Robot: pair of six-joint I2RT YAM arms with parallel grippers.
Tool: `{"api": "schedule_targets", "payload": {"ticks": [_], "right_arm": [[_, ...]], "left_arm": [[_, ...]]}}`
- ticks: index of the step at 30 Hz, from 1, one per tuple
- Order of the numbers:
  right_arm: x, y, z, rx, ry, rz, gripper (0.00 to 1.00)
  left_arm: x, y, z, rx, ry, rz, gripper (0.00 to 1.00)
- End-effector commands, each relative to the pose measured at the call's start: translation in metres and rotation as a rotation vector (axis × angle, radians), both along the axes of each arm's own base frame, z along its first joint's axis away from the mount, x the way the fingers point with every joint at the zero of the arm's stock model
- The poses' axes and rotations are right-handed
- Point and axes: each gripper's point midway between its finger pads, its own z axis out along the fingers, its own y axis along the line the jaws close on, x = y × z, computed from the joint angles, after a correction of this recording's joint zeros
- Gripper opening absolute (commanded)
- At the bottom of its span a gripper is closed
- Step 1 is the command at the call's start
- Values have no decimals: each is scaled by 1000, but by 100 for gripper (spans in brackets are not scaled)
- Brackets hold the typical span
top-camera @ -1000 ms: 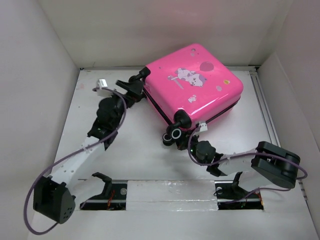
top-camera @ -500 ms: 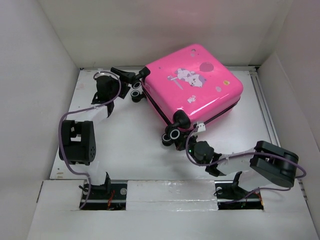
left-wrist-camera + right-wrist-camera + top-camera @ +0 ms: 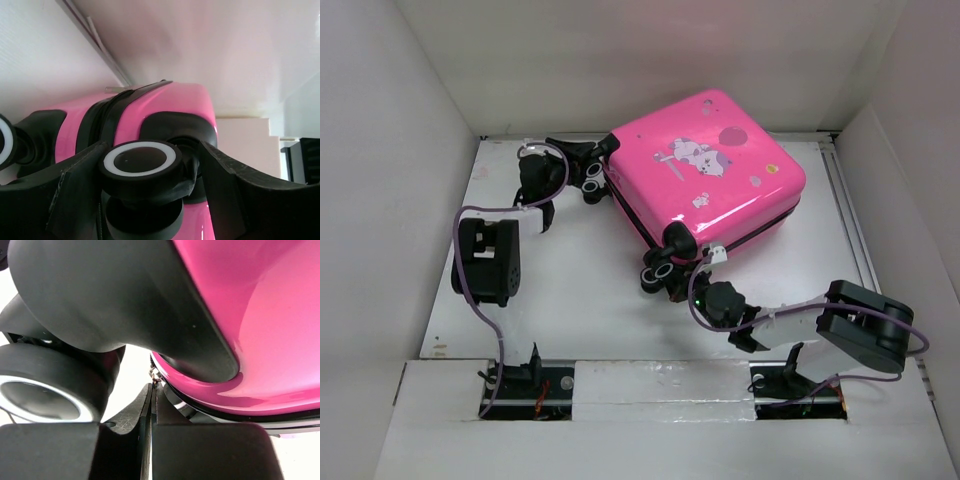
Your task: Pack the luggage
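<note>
The luggage (image 3: 710, 170) is a glossy hot-pink hard-shell suitcase lying closed and flat at the back of the table. My left gripper (image 3: 578, 172) is at its back-left corner. In the left wrist view its jaws (image 3: 150, 150) stand open around a black wheel with a white ring (image 3: 140, 160). The left finger touches the wheel and the right finger stands apart from it. My right gripper (image 3: 690, 275) is at the front corner beside the front wheels (image 3: 658, 274). Its jaws (image 3: 152, 387) are shut on the small metal zipper pull (image 3: 155, 379) under the pink shell (image 3: 260, 315).
White walls close the table on the left, back and right. A metal rail (image 3: 850, 230) runs along the right side. The left arm's elbow (image 3: 485, 260) is folded near the left wall. The right arm's elbow (image 3: 860, 325) sits at the front right.
The left arm has folded back toward the left wall, and its gripper has moved to the back-left wheel. The right gripper has crept left with the front corner. The suitcase has shifted slightly.
</note>
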Motion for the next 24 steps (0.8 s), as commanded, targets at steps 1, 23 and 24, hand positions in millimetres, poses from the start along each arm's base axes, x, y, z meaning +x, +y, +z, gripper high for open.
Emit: {"api": "schedule_targets", "payload": {"ticks": [1,23,24], "right_arm": [[-33,39,23,71,-16,201,0],[-31,27,45,83,-35,184,0],[-26,22,52,89,-49,184,0]], "left_arm": [[5,2,46,-60,-146,6,66],[13,8,33,-46,-129,50,0],[6,11,45,-17,-173,62,0]]}}
